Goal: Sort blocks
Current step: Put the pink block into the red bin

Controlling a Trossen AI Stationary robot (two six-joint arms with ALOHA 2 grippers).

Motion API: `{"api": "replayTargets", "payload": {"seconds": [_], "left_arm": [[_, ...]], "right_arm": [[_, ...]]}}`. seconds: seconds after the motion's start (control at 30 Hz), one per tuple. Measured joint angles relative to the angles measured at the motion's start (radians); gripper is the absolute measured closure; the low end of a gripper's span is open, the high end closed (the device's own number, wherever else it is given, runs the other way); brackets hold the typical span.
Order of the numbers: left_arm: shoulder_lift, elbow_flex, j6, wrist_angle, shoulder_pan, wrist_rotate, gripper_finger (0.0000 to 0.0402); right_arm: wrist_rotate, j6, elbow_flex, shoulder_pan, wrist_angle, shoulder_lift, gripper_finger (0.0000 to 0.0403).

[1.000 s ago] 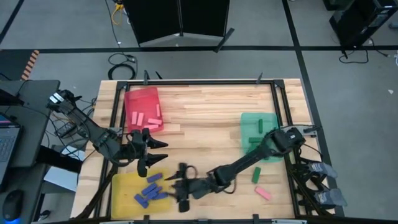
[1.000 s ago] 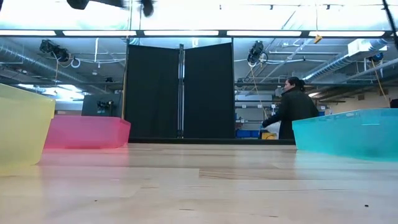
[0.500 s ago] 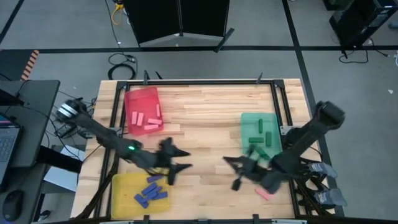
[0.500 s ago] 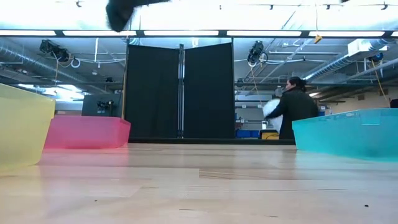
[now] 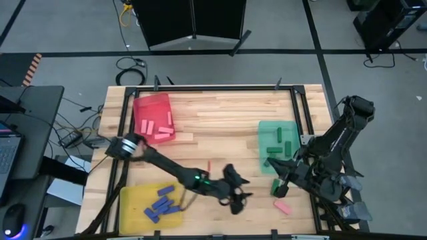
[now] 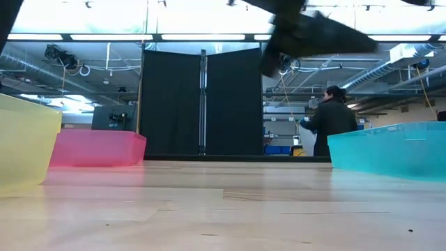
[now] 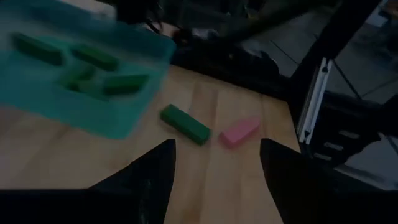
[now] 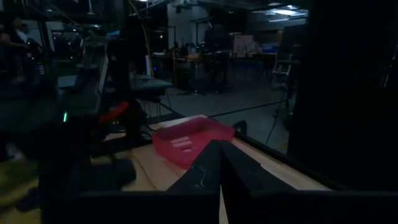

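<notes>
Bench (image 5: 220, 117), mid-sort. Far left: pink blocks (image 5: 155, 128) in red tray (image 5: 152, 103), blue blocks (image 5: 160, 203) in yellow tray (image 5: 133, 200). My left gripper (image 5: 235, 193) stretched past bench centre, fingers spread wide, empty, facing loose green block (image 7: 185, 124) and pink block (image 7: 239, 131) lying close together: risk of catching both or nudging one off edge. Green tray (image 5: 279, 130) just beyond. My right gripper (image 5: 280, 179) pinched closed, empty, hovering near same blocks: arm collision possible.
</notes>
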Motion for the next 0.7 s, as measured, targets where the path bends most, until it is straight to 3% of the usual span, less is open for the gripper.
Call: {"api": "replayTargets", "payload": {"seconds": [0.33, 0.7], "left_arm": [[0.335, 0.461, 0.068, -0.207, 0.007, 0.017, 0.0161], [0.552, 0.739, 0.079, -0.297, 0.024, -0.023, 0.0161]], "right_arm": [[-0.034, -0.003, 0.0, -0.001, 0.0, 0.006, 0.039], [-0.097, 0.016, 0.0, 0.019, -0.007, 0.006, 0.0391]]}}
